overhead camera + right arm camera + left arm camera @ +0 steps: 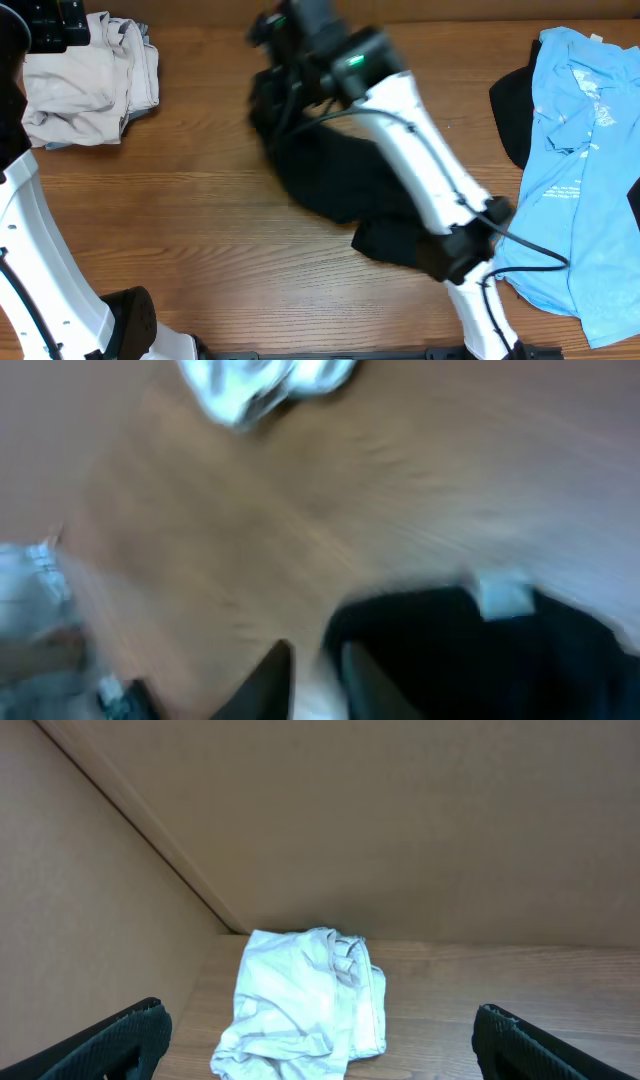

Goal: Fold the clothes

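Note:
A black garment [340, 180] lies crumpled mid-table, its far end drawn up toward my right gripper [268, 45] at the back. In the blurred right wrist view the fingers [315, 660] are nearly together at the edge of the black garment [470, 660], which shows a white label. A crumpled beige garment [85, 80] lies at the back left. My left gripper [50, 25] hovers beside it. In the left wrist view its jaws [318, 1013] are wide open and empty, with the beige garment [300, 1005] ahead.
A light blue T-shirt [585, 170] lies spread at the right edge over another dark garment [510, 110]. The wooden table [180, 200] has walls behind and at the left. My right arm crosses diagonally over the table's middle.

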`<state>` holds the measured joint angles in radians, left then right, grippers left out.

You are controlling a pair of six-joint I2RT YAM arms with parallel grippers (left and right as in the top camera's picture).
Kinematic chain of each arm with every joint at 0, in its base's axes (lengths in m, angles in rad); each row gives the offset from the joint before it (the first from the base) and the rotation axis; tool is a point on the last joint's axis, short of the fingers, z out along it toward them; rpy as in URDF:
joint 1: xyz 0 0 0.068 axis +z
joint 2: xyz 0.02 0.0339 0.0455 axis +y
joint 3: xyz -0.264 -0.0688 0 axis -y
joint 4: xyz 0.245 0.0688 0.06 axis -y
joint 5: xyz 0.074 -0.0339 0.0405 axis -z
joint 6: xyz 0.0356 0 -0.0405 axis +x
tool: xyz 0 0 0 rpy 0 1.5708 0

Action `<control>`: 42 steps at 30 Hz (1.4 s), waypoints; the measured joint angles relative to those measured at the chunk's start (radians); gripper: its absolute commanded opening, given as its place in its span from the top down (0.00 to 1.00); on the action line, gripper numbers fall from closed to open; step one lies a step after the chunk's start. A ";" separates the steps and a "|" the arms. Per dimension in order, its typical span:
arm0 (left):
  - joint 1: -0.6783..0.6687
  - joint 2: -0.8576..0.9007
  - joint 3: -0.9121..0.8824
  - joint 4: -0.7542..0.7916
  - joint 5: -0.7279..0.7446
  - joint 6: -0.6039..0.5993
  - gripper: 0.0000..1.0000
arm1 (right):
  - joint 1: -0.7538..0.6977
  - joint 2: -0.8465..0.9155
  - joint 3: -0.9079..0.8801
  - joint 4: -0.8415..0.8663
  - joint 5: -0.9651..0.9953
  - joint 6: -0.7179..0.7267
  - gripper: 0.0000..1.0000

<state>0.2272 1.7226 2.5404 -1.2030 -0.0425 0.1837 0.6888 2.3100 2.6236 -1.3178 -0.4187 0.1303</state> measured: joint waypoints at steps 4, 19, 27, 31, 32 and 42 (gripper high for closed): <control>0.000 0.004 0.000 0.000 0.000 0.000 0.00 | 0.105 0.029 -0.006 -0.009 -0.022 0.004 0.56; -0.092 0.063 0.002 -0.159 0.363 0.092 0.00 | -0.373 -0.202 0.002 -0.273 0.136 0.058 0.41; -0.367 0.330 0.005 -0.231 0.439 0.274 0.00 | -0.653 -0.303 0.018 -0.371 0.161 0.053 0.38; -0.481 0.494 0.005 -0.235 0.412 0.348 0.00 | -0.712 -0.302 0.000 -0.378 0.161 0.041 0.34; -0.505 0.529 0.005 -0.235 0.401 0.360 0.00 | -0.718 -0.302 0.000 -0.378 0.162 0.038 0.33; -0.646 0.782 0.004 -0.243 0.349 0.456 0.06 | -0.728 -0.301 -0.002 -0.378 0.175 0.011 0.31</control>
<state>-0.4191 2.5042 2.5446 -1.4460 0.3061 0.6395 -0.0391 2.0087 2.6213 -1.6958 -0.2432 0.1413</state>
